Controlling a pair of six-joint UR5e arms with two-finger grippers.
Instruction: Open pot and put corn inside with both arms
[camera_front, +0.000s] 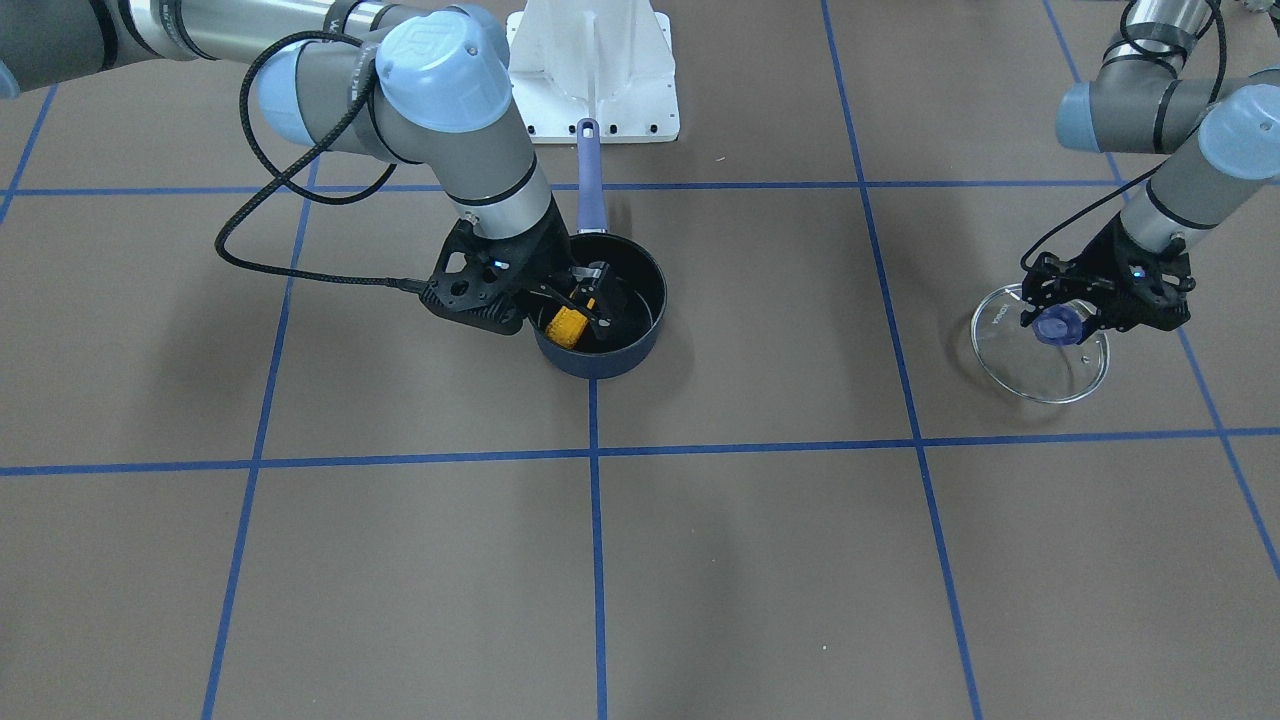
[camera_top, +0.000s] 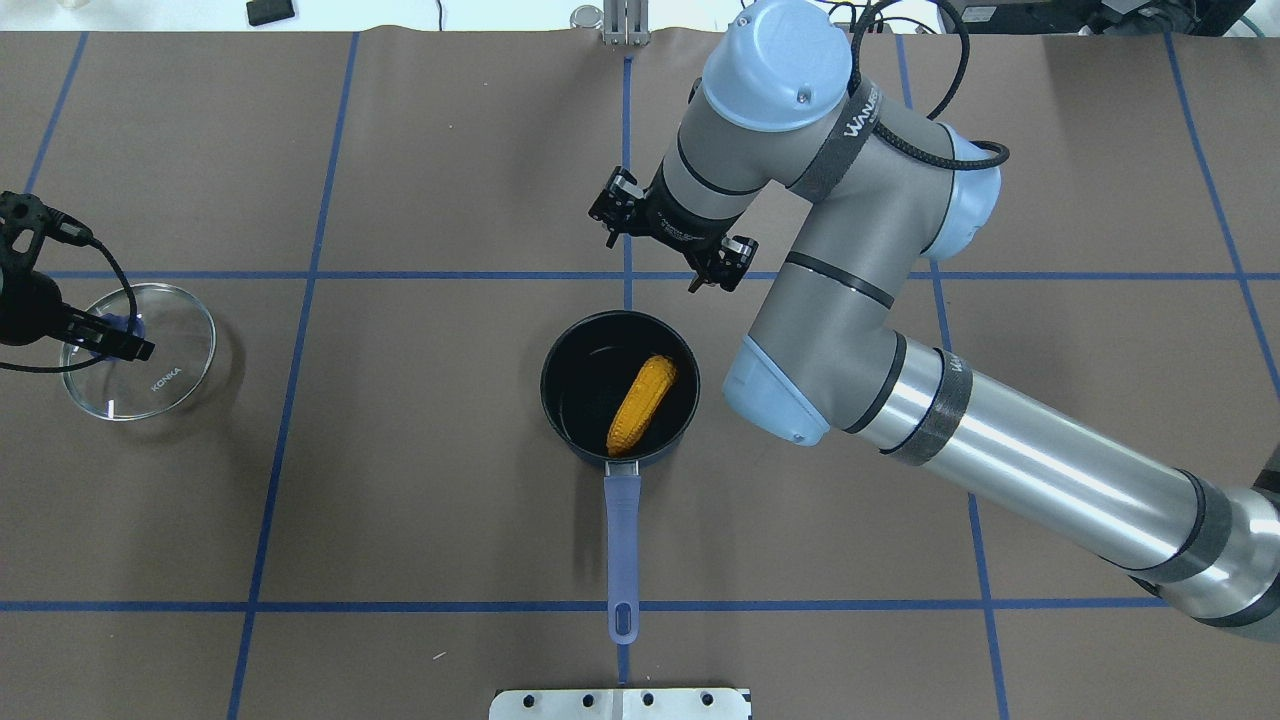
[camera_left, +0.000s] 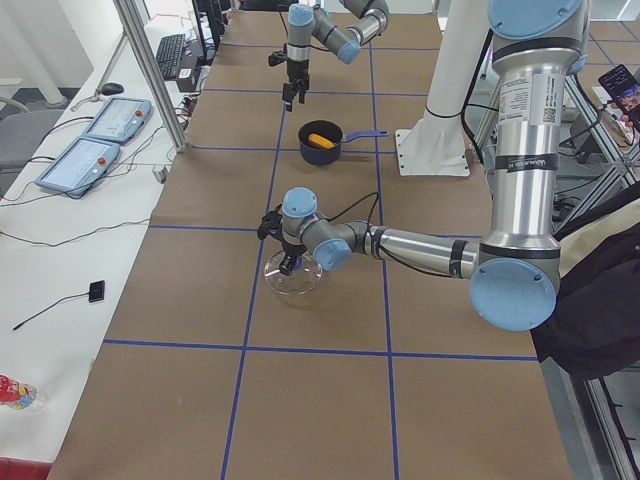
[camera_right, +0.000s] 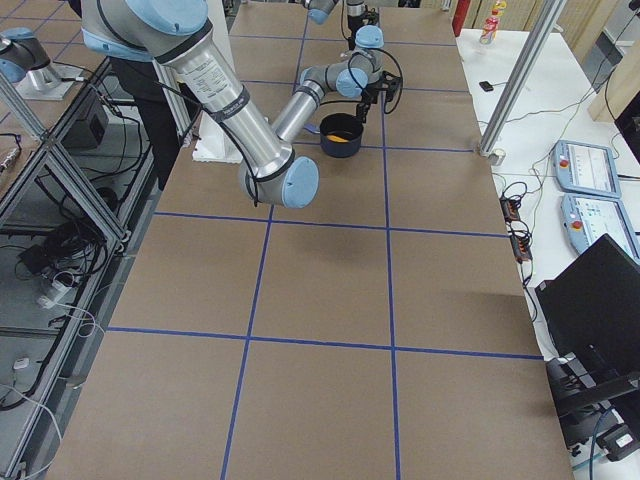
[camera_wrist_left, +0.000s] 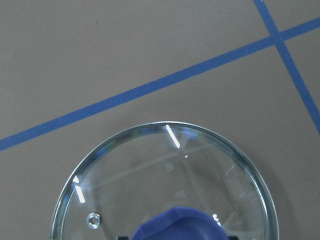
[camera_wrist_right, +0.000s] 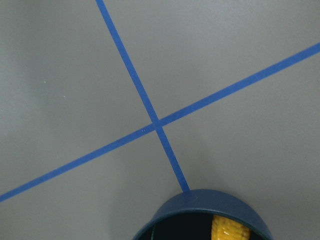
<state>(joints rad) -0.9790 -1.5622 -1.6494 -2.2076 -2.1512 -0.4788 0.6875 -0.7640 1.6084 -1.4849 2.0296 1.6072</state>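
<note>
Right gripper (camera_front: 600, 298) hangs with its jaws spread apart and nothing between them. In the overhead view it sits over the far side of the pot (camera_top: 580, 385), above the rim and clear of it. The right wrist camera looks down on a crossing of blue tape lines (camera_top: 300, 440), with the pot's rim and a bit of yellow at the bottom edge of its view. Behind the gripper, the right arm (camera_top: 900, 330) reaches in from the robot's right side, bent over the pot.

Left gripper (camera_front: 1058, 318) is down at the blue knob (camera_front: 1057, 327) of the glass lid (camera_top: 170, 350), with a finger on either side of it. The fingers are squeezing the knob. The lid is held above the table (camera_top: 400, 500), well apart from the pot on the robot's left, and the left arm (camera_front: 1180, 190) rises from it toward the table's edge.

The corn (camera_top: 643, 403) lies inside the open pot, slanted across the black bottom with one end toward the handle side. The pot stands near the middle of the table on a tape line, and its lavender handle (camera_top: 622, 530) points straight back toward the white base plate (camera_front: 595, 70).
</note>
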